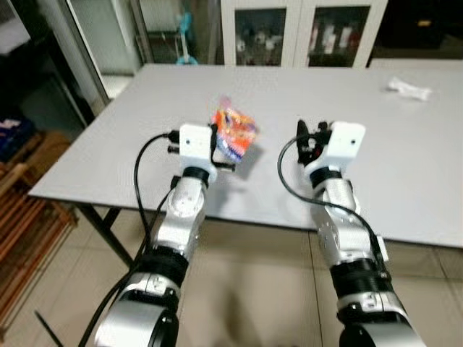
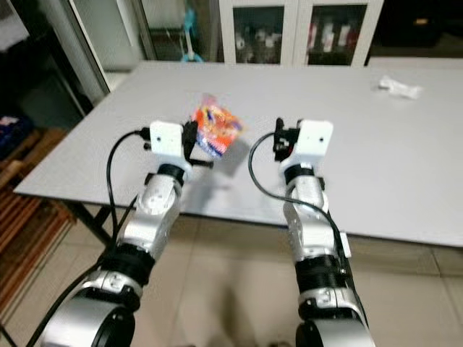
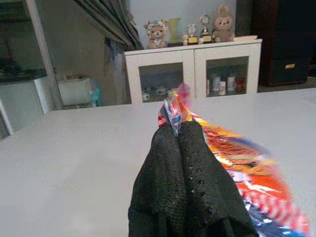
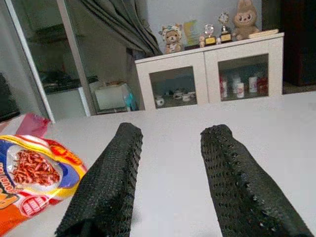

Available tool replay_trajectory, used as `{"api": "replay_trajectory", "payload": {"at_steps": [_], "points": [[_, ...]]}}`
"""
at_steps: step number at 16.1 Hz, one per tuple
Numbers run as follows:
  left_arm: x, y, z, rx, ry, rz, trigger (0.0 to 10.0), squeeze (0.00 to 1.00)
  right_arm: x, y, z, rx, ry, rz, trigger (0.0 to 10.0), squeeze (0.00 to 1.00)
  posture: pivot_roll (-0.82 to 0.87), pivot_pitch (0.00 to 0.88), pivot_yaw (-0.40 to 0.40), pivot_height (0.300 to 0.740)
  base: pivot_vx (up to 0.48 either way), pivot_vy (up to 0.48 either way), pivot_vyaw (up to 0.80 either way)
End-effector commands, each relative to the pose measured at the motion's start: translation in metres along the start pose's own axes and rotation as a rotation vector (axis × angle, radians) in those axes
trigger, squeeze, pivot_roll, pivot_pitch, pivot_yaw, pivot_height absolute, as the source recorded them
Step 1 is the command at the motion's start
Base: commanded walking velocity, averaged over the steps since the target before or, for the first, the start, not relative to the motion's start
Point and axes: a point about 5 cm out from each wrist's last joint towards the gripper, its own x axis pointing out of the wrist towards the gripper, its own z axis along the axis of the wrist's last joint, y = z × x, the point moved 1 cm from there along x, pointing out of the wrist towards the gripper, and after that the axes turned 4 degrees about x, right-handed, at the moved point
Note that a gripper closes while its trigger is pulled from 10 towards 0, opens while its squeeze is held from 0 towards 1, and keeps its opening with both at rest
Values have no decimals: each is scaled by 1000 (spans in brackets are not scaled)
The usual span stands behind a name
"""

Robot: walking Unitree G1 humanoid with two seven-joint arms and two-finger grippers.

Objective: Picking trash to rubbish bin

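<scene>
An orange, red and blue snack wrapper [image 1: 233,132] hangs just above the grey table [image 1: 145,152], near its front edge. My left gripper [image 3: 177,129] is shut on the wrapper's top edge, its two black fingers pressed together with the foil [image 3: 247,173] trailing off to one side. To the right my right gripper [image 4: 170,138] hovers over the table, open with nothing between its fingers [image 4: 113,173]. The wrapper [image 4: 34,173] lies off to that gripper's side. A crumpled white tissue [image 1: 409,89] rests far back on the table's right.
A white cabinet with glass doors [image 1: 300,32] stands behind the table, with soft toys and trophies [image 3: 190,29] on top. Wooden slats [image 1: 29,217] sit on the floor to the left. Tiled floor [image 1: 253,282] lies under the table's front edge.
</scene>
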Motion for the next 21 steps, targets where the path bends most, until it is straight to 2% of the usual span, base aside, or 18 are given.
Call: {"api": "replay_trajectory", "payload": {"at_steps": [1, 3, 21], "points": [[-1, 8, -2, 24, 12, 17, 10000, 0, 2, 8, 1, 4, 0, 19, 10000, 0, -16, 0, 97, 740, 0, 0, 0], [-2, 7, -2, 18, 10, 12, 10000, 0, 2, 8, 1, 4, 0, 19, 10000, 0, -18, 0, 100, 740, -144, 0, 0], [-3, 5, -3, 10, 11, 4, 10000, 0, 1, 9, 1, 4, 0, 20, 10000, 0, -21, 0, 99, 740, -428, 0, 0]]}}
